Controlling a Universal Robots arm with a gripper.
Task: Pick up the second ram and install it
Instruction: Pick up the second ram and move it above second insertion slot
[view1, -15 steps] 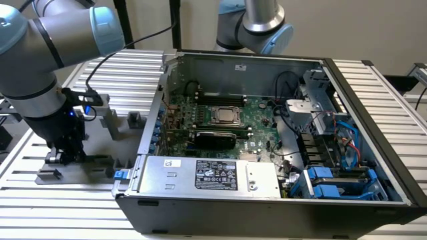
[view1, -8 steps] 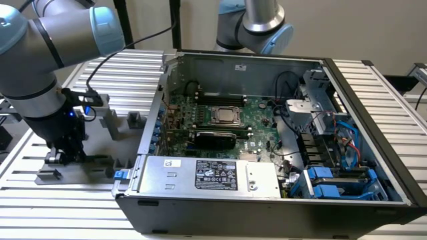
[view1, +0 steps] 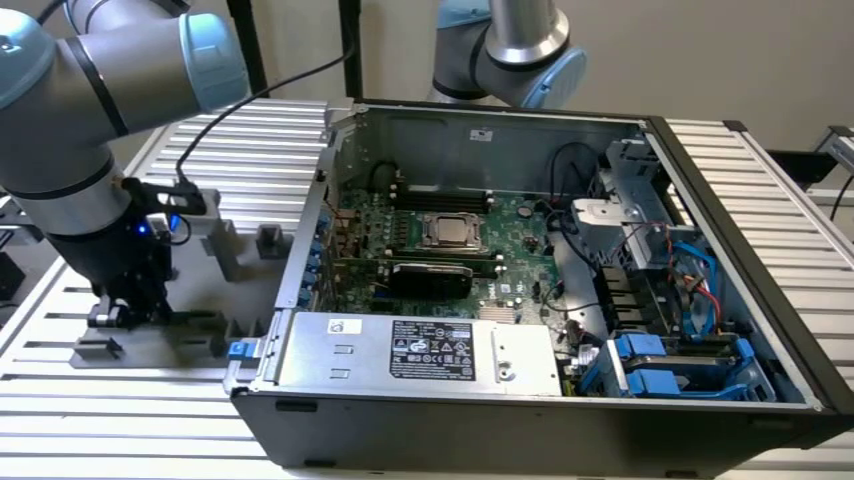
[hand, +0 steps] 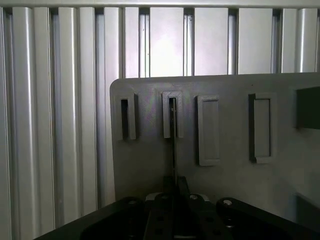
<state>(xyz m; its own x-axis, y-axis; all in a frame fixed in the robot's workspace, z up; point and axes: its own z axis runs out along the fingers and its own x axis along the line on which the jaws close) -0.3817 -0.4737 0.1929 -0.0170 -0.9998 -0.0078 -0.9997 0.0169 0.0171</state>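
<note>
The tool (hand: 175, 196) is low over the gray holder plate (hand: 145, 170) on the bench (hand: 55, 110), at the exterior view's left of the open computer case (view1: 534, 435). It is pinching the second ram (hand: 173, 150), seen edge-on as a thin dark strip. The far end of the ram sits in a slot of the plate.

Table (view1: 134, 400): the holder and the computer case rest on it.
Holder (view1: 200, 335): at the exterior view's left, just beside the computer case (view1: 534, 430).
Gripper (view1: 127, 310): directly above the holder.
Second ram (hand: 173, 150): on edge in one holder slot, clamped between the gripper's fingers.
Motherboard (view1: 514, 235): flat inside the case, CPU socket (view1: 451, 232) at its middle.
Power supply (view1: 414, 350): inside the case, in front of the motherboard.
Drive bays (view1: 681, 365): inside the case, right of the power supply.
</note>
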